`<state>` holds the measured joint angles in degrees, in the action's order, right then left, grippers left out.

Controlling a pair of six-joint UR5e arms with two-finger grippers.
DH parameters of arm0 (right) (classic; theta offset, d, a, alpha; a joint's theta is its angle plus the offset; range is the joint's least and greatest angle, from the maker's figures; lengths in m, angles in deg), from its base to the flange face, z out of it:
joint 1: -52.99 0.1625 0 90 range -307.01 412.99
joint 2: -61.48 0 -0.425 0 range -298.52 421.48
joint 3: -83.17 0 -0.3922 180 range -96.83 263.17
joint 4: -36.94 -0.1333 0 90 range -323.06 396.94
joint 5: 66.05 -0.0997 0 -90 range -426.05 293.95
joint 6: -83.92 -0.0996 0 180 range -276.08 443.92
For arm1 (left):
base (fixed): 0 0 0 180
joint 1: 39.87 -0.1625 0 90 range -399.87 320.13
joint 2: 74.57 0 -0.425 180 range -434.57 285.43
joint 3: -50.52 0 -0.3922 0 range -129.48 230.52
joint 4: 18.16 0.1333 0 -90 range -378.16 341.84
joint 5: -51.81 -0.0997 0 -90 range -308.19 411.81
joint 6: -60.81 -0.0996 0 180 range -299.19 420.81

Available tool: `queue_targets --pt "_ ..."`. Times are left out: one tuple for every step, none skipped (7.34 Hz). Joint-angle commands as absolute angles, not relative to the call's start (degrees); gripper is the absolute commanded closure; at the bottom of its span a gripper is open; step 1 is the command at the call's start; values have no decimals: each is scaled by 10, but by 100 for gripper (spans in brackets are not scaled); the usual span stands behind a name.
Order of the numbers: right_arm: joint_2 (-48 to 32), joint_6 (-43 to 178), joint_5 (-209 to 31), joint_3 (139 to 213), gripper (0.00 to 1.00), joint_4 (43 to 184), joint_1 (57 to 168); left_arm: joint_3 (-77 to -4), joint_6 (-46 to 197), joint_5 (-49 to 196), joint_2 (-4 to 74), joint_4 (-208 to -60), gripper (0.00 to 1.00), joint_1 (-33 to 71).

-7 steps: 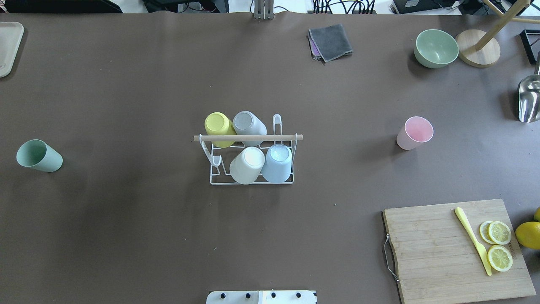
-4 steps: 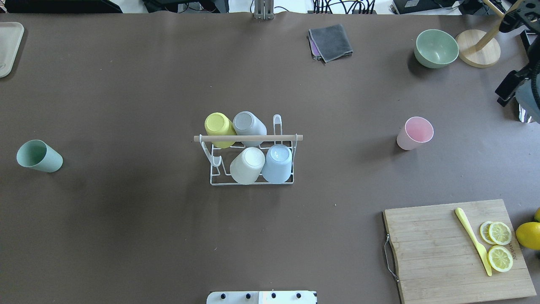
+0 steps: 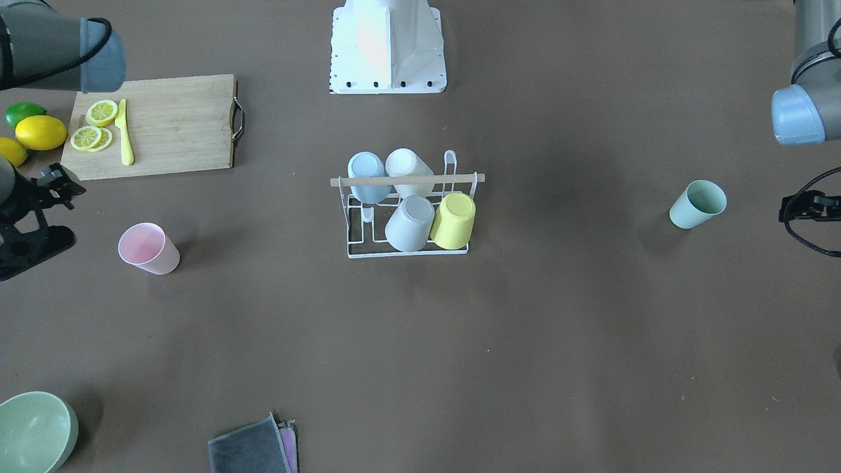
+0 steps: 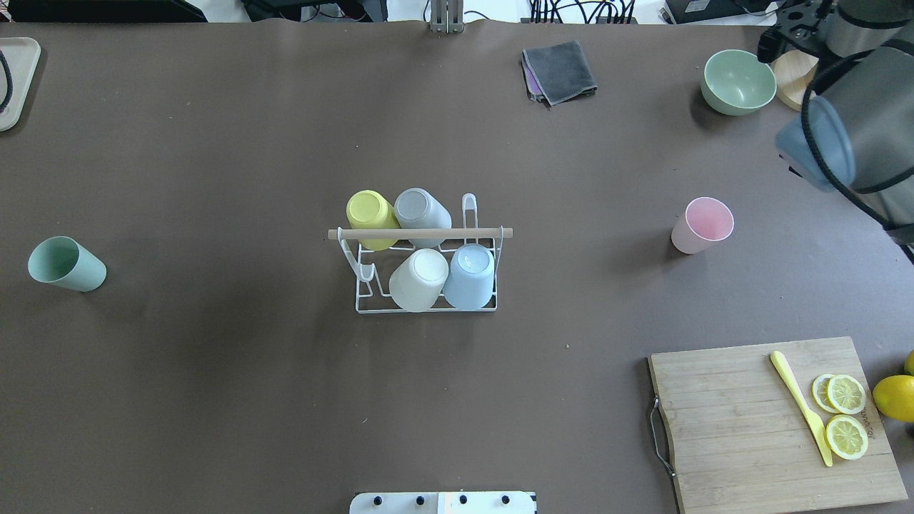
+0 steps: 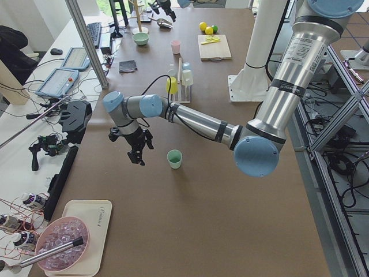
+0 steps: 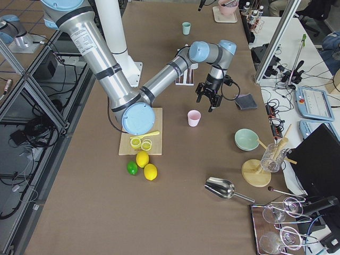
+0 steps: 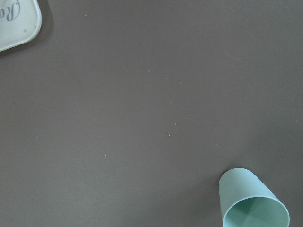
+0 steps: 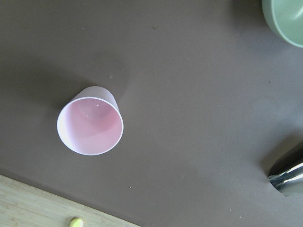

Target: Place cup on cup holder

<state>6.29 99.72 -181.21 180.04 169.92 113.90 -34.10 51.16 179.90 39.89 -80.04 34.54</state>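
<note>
White wire is forming the cup holder (image 4: 485, 233), which is standing at the middle of the brown table (image 4: 214, 143) with a light wooden rod lying across its top. Four cups are sitting upside down on its prongs. In the overhead view a yellow cup (image 4: 370, 213) and a grey cup (image 4: 420, 207) are filling the far row, and a cream cup (image 4: 420, 278) and a light blue cup (image 4: 470, 275) the near row. Two prongs are standing bare, one at the near left and one at the far right.

A pink cup (image 4: 702, 225) is standing mouth up, well apart on the holder's right, its inside showing bare. A mint green cup (image 4: 66, 263) is standing mouth up far off on the holder's left, likewise bare inside. A green bowl (image 4: 738, 81) is sitting near the far right edge.

The right gripper (image 6: 209, 100) is hanging above the table near the pink cup, and the left gripper (image 5: 138, 154) near the mint green cup. Neither is touching a cup. Their fingers are wide apart.
</note>
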Motion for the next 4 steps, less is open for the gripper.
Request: queue_targets --pt "143 1031 -1784 1698 0 1708 1101 -264 510 1803 458 -752 2 312" --pt "179 1055 -1783 1639 0 1709 1092 -234 511 1807 456 -751 2 309" --pt "204 1078 -1771 1597 0 1709 1079 -210 511 1818 457 -751 3 302" --pt "217 1087 -1749 1571 0 1709 1058 -206 512 1835 457 -741 3 285"
